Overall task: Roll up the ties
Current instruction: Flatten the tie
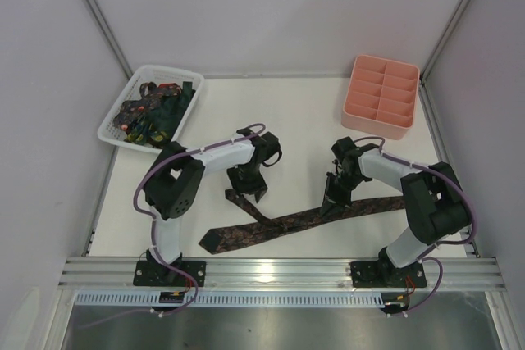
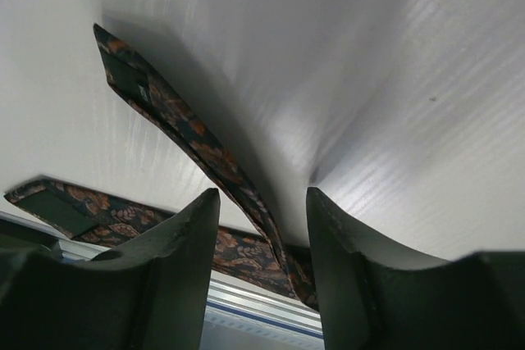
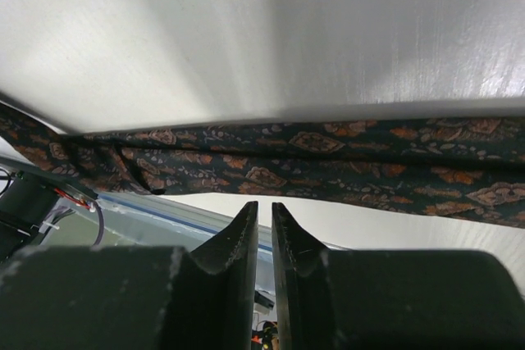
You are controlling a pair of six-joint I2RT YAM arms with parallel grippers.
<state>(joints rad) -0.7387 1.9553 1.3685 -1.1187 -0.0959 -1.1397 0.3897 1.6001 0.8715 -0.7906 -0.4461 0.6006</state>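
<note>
A brown patterned tie (image 1: 279, 227) lies across the near part of the table, its wide pointed end at the left front and its narrow strip folded back toward the left arm. My left gripper (image 1: 246, 188) is open just above that narrow strip (image 2: 189, 133), which runs between and beyond the fingers (image 2: 262, 194). My right gripper (image 1: 335, 202) is shut and empty, its tips (image 3: 264, 206) just short of the tie (image 3: 328, 161). Several other dark ties (image 1: 156, 112) are heaped in the basket.
The white lattice basket (image 1: 111, 130) stands at the back left. A pink compartment tray (image 1: 373, 125) stands at the back right. An aluminium rail (image 1: 279, 268) runs along the table's near edge, and white walls close in the sides.
</note>
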